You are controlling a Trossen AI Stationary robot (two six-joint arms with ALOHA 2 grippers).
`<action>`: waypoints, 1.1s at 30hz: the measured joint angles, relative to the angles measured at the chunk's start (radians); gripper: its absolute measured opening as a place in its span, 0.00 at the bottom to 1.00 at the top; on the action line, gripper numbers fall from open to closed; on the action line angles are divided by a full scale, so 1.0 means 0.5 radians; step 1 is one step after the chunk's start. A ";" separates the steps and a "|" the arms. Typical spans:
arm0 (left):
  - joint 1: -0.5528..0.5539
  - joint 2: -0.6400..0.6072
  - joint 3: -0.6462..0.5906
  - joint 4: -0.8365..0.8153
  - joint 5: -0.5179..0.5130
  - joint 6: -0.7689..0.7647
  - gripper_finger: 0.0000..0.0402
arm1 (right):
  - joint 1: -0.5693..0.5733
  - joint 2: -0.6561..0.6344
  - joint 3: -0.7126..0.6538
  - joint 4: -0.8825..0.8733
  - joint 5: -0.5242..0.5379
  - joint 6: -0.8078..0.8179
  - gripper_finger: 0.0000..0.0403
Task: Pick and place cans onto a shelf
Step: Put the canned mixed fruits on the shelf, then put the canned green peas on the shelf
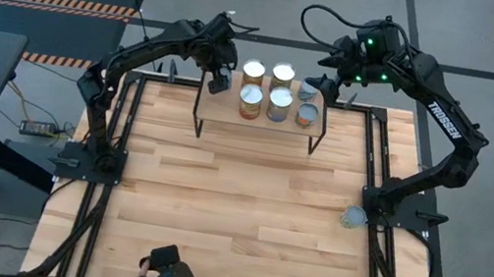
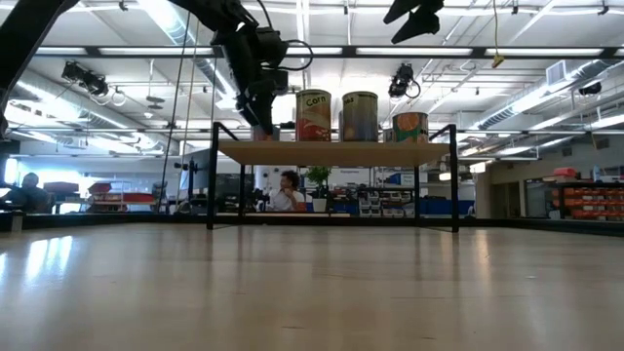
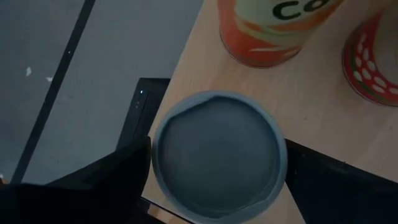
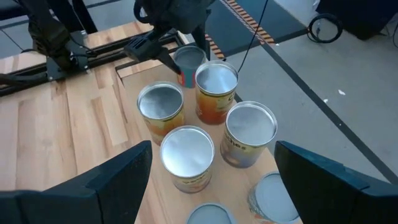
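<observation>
Left tool (image 1: 219, 81): positioned at the shelf's (image 1: 222, 110) left end, fingers (image 3: 124, 171) set either side of a grey-topped can (image 3: 219, 152) and closed against it. That can stands on the shelf at its left edge, just beside an orange-labelled can (image 3: 270, 31).

Right tool (image 1: 323, 83): raised above the shelf's right end, fingers (image 4: 112, 174) spread wide, holding nothing.

Shelf contents, high view: four cans in a square at centre, being two at the back (image 1: 254, 71) (image 1: 283, 74) and two in front (image 1: 250, 100) (image 1: 279, 103); two further cans at the right end (image 1: 308, 91) (image 1: 307, 115). All upright.

One can (image 1: 352, 216) lies off the shelf at the desk's (image 1: 235, 216) right edge, near the right arm's base.

Low view: a person (image 2: 288, 192) is seated in the room behind the shelf.
</observation>
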 joint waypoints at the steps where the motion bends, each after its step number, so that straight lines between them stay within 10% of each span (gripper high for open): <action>1: 0.000 0.000 0.000 0.004 -0.004 0.000 0.88 | 0.000 0.000 0.000 0.000 0.000 -0.010 0.86; 21: -0.184 -0.598 0.000 0.205 0.028 -0.345 0.88 | 0.338 -0.017 0.002 -0.228 0.004 -0.450 0.86; 33: -0.763 -0.984 0.004 0.201 0.316 -0.743 0.87 | 1.256 -0.193 -0.117 -0.995 0.456 0.773 0.86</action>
